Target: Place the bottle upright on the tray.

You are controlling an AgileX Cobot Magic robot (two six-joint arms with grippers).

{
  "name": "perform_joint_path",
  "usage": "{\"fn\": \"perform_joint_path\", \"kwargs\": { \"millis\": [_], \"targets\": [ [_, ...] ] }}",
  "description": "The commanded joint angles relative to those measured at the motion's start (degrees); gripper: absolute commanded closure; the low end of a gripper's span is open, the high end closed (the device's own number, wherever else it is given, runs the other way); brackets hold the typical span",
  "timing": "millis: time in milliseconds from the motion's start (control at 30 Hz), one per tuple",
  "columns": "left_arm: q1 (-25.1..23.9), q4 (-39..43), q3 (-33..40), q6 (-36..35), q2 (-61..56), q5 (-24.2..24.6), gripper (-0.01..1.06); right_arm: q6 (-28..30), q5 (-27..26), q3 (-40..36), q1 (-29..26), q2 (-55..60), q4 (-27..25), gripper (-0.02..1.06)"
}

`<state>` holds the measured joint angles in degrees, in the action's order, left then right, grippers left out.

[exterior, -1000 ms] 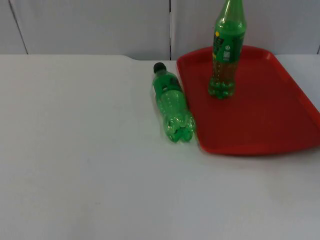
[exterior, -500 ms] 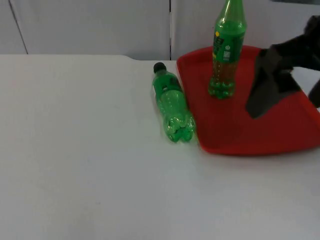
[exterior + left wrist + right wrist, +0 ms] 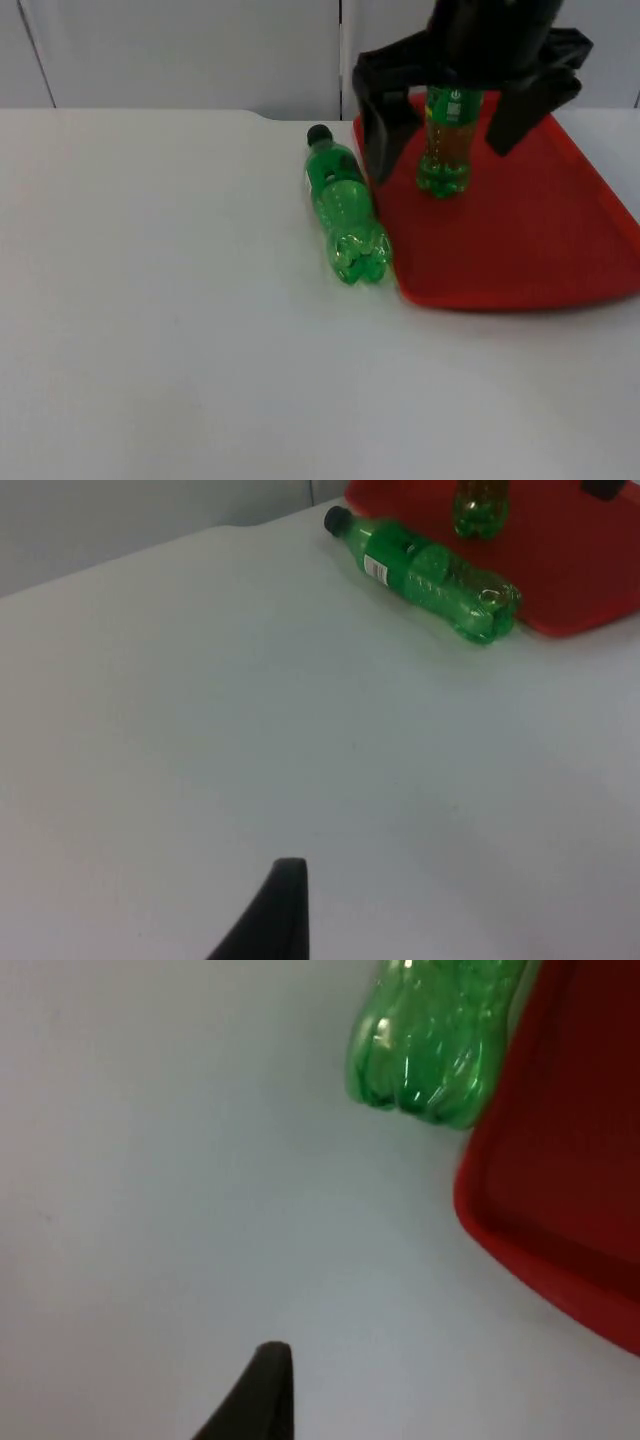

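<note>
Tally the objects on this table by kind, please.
Bottles: 2, one lying on the table, one standing on the tray.
Trays: 1, red.
Total: 3.

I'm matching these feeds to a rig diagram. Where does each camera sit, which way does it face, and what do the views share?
Top view: fixed above, looking down and forward at the red tray, the standing bottle and the right gripper, jaws open.
Left wrist view: on the waiting left arm, facing across the table; one fingertip shows.
Right wrist view: on the right arm, facing down; one fingertip shows.
Shared: all three show the lying bottle and the tray.
</note>
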<state>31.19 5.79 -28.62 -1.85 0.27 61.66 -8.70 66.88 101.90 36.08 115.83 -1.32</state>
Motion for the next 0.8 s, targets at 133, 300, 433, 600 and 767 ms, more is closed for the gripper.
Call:
{"fn": "perform_joint_path", "kwargs": {
  "millis": [133, 300, 433, 600, 767],
  "targets": [
    [0.2, 0.4, 0.3, -0.1, -0.3, 0.0, 0.0, -1.0, 3.1, 12.1, 0.3, 7.9, 1.3, 0.01],
    [0.2, 0.4, 0.3, -0.1, -0.3, 0.0, 0.0, -1.2, 3.1, 21.8, 0.3, 14.4, 1.3, 0.01],
    [0.2, 0.4, 0.3, -0.1, -0.3, 0.0, 0.0, -1.3, 3.1, 28.6, 0.3, 20.3, 1.3, 0.01],
    [0.2, 0.4, 0.3, -0.1, -0.3, 0.0, 0.0, -4.0, 3.1, 33.2, -1.3, 25.5, 1.3, 0.01],
    [0.2, 0.4, 0.3, -0.1, -0.3, 0.0, 0.0, -7.1, 3.1, 35.6, -3.5, 29.7, 0.6, 0.01]
  ]
}}
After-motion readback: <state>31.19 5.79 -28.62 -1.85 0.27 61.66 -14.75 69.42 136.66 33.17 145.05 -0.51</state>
